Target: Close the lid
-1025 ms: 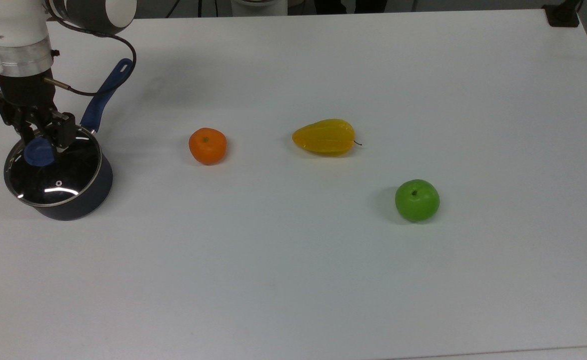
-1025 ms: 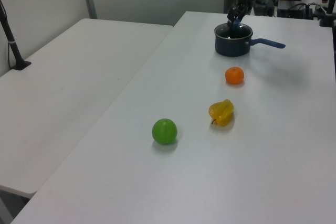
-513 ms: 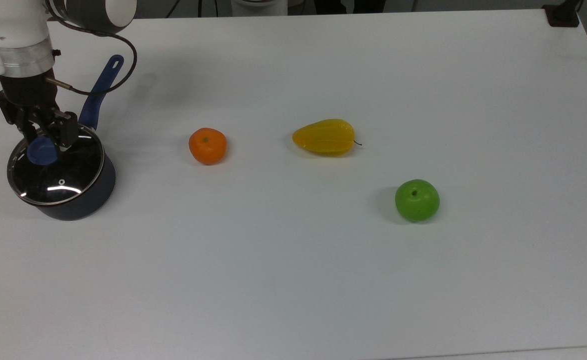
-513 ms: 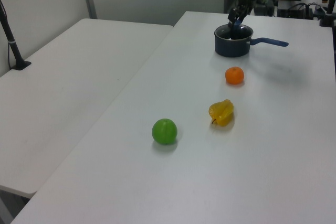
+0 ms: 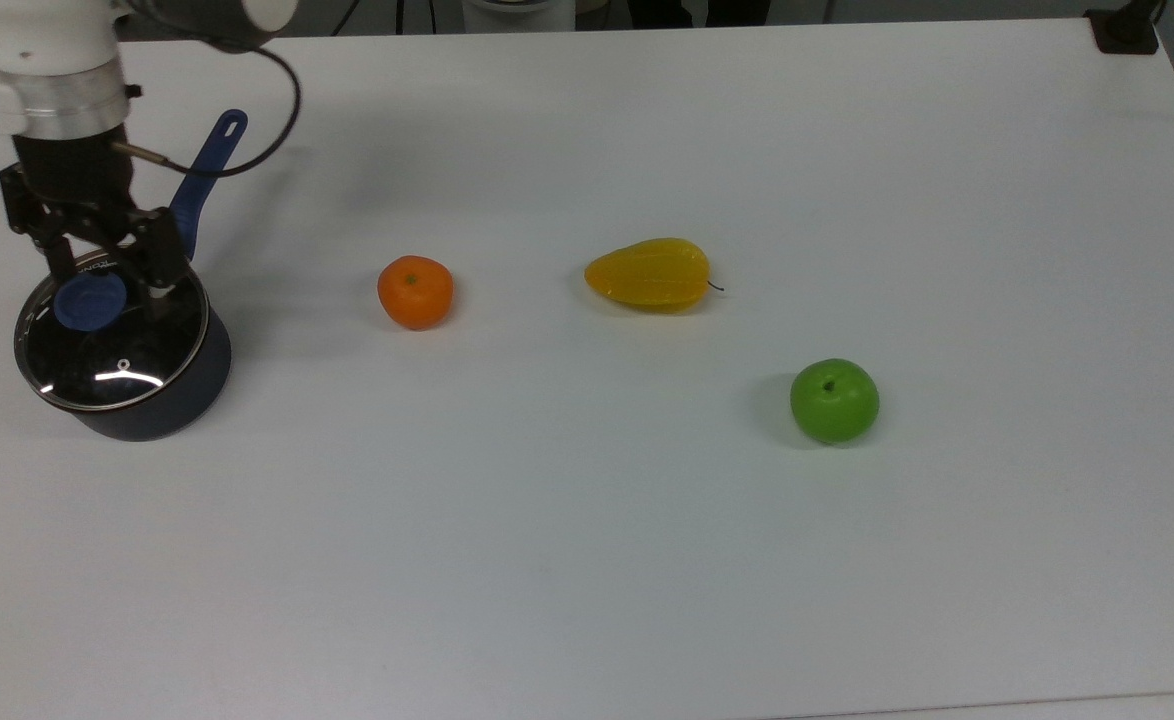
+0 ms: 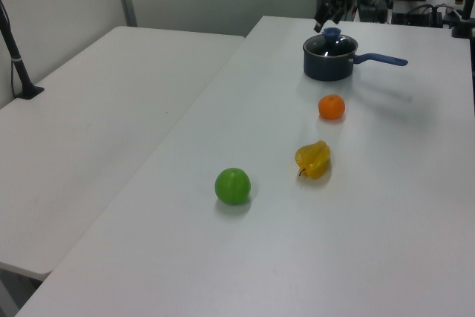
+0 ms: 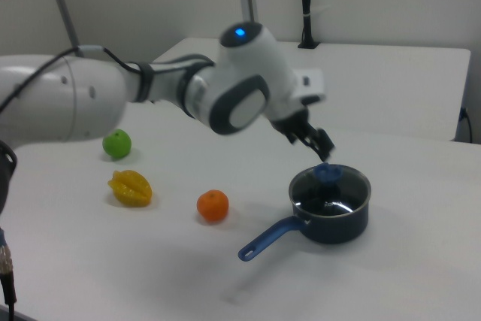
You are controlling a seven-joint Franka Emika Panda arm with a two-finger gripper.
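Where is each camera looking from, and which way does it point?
Top view: high above the table's long side, looking down at the table; the arm's wrist and open gripper hang above the lid on the saucepan.
Left view: low at the table's far end, looking along it past the green apple toward the saucepan and gripper.
Right view: close beside the arm, looking across at the saucepan; the big white arm crosses it.
All share the orange.
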